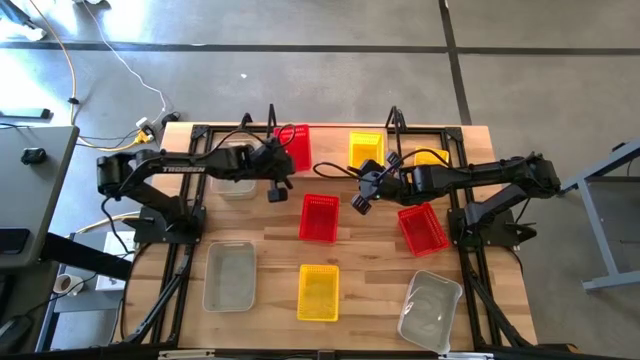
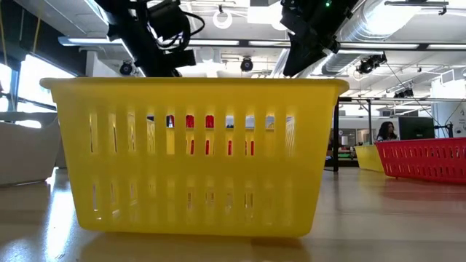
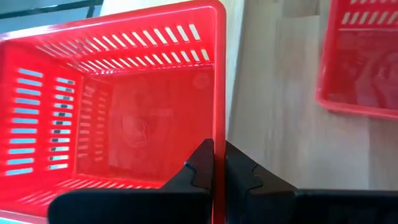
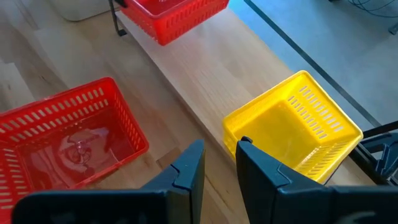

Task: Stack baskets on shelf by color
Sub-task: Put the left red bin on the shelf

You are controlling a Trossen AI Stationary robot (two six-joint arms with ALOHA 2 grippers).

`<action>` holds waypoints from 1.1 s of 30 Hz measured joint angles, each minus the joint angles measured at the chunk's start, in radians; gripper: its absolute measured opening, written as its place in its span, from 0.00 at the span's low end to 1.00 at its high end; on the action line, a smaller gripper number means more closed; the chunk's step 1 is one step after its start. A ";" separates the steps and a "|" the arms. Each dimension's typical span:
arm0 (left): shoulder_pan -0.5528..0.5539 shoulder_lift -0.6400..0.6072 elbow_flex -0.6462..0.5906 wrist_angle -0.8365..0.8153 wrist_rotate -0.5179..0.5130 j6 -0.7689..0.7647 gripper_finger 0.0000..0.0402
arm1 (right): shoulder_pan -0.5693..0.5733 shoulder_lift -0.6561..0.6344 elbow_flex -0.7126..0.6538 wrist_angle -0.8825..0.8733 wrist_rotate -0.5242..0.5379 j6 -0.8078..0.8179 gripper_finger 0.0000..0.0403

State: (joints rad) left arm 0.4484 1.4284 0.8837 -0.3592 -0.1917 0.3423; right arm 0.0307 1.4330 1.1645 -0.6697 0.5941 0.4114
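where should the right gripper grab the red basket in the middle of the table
Take the red basket by one long rim, coming straight down from above with one finger inside the wall. It sits upright, open side up, with clear table around it, and its thin rim fits the right gripper.

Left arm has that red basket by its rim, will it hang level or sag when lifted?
Likely tilts: the left gripper pinches one wall of the red basket, off-centre. The slotted plastic walls look thin, so probably light, slightly flexible. It looks empty, so nothing shifts.

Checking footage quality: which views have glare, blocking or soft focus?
Low view: the near yellow basket blocks most of the table, with bright ceiling lights behind. Left wrist view: the red basket floor shows a glossy reflection. High view: even light, faint shadows.
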 joint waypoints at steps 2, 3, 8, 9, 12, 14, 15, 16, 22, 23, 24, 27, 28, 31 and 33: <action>0.004 0.003 0.000 0.008 0.001 0.013 0.00 | 0.000 0.000 0.000 0.000 0.000 0.000 0.19; 0.007 0.003 0.000 0.009 0.004 0.018 0.00 | 0.000 0.000 0.000 0.000 0.000 0.000 0.19; 0.008 0.004 0.000 0.009 0.011 0.039 0.00 | 0.000 0.000 0.000 -0.001 0.000 0.000 0.19; 0.008 0.004 0.000 0.009 0.019 0.039 0.00 | 0.000 0.000 0.000 -0.001 0.000 0.000 0.19; 0.001 0.004 0.000 0.009 0.028 0.043 0.00 | 0.000 0.000 0.000 -0.001 0.000 0.000 0.19; 0.001 0.004 -0.001 0.008 0.029 0.055 0.00 | 0.000 0.000 0.000 -0.001 0.000 0.000 0.19; 0.001 0.004 -0.001 0.008 0.033 0.059 0.00 | 0.000 0.000 0.000 -0.001 0.000 0.000 0.19; 0.001 0.004 -0.001 0.007 0.037 0.060 0.00 | 0.000 0.000 0.000 -0.001 0.000 0.000 0.19; 0.000 0.004 0.001 -0.046 0.066 0.062 0.00 | 0.000 0.000 0.000 -0.001 -0.005 0.000 0.19; -0.003 0.003 0.000 -0.050 0.068 0.062 0.00 | 0.000 0.000 0.000 -0.001 -0.005 0.000 0.19; -0.005 0.004 0.000 -0.050 0.065 0.064 0.00 | 0.000 0.000 0.000 -0.001 -0.005 0.000 0.19; -0.009 0.005 0.000 -0.042 0.057 0.080 0.00 | 0.000 0.000 0.000 -0.001 -0.006 0.000 0.19; -0.010 0.005 -0.001 -0.042 0.057 0.086 0.00 | 0.000 0.000 0.000 -0.001 -0.006 0.000 0.19; -0.010 0.005 -0.001 -0.045 0.053 0.088 0.00 | 0.000 0.000 0.000 -0.001 -0.008 0.000 0.19; -0.010 0.005 -0.001 -0.044 0.047 0.085 0.00 | 0.000 0.000 0.000 -0.001 -0.008 0.000 0.19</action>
State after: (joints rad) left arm 0.4385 1.4338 0.8825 -0.4030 -0.1447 0.4274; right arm 0.0307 1.4330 1.1645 -0.6708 0.5865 0.4112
